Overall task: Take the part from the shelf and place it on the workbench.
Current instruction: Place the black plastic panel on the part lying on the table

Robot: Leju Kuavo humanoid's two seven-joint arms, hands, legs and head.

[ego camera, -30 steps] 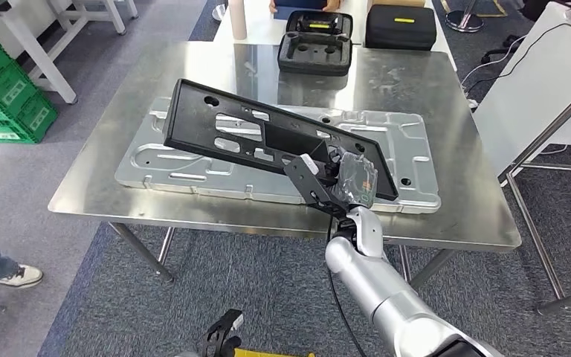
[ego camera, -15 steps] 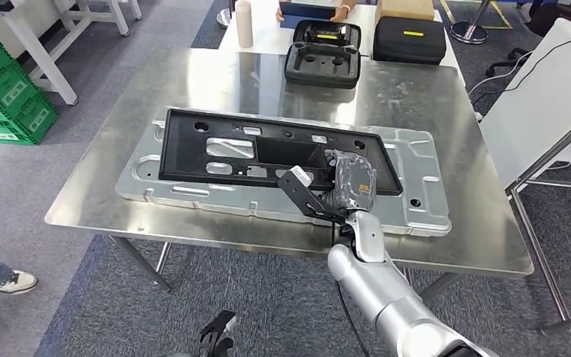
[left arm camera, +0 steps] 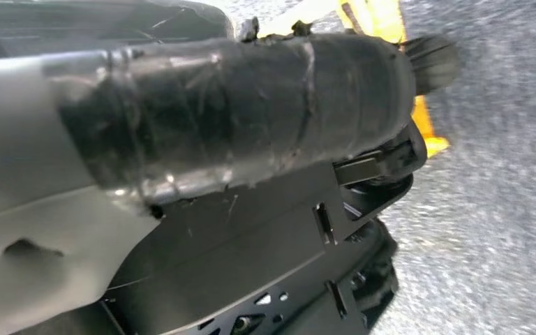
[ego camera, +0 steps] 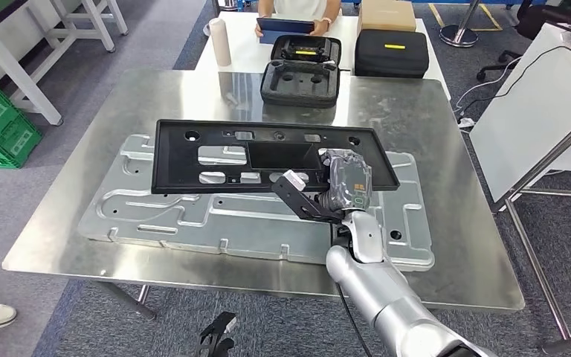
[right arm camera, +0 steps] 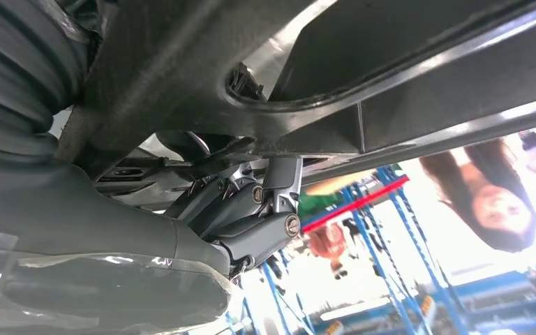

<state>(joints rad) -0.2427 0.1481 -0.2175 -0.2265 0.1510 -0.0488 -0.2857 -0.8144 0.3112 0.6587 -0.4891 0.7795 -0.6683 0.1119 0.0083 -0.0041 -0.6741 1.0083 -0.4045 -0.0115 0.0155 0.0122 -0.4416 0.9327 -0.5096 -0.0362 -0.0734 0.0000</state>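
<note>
Right hand [ego camera: 346, 186] has its fingers closed on the near edge of the black part [ego camera: 268, 155], which lies nearly flat over the silver panel [ego camera: 163, 216] on the table [ego camera: 446, 134]; placement judged almost complete, release outstanding

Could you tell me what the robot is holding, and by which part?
The right hand grips the black panel by its near edge, toward its right end.

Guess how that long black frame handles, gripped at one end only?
Black frame looks stiff: it spans straight from the right hand. Cutouts suggest it's light for its length. Gripped off-centre, it probably wants to swing or tilt.
</note>
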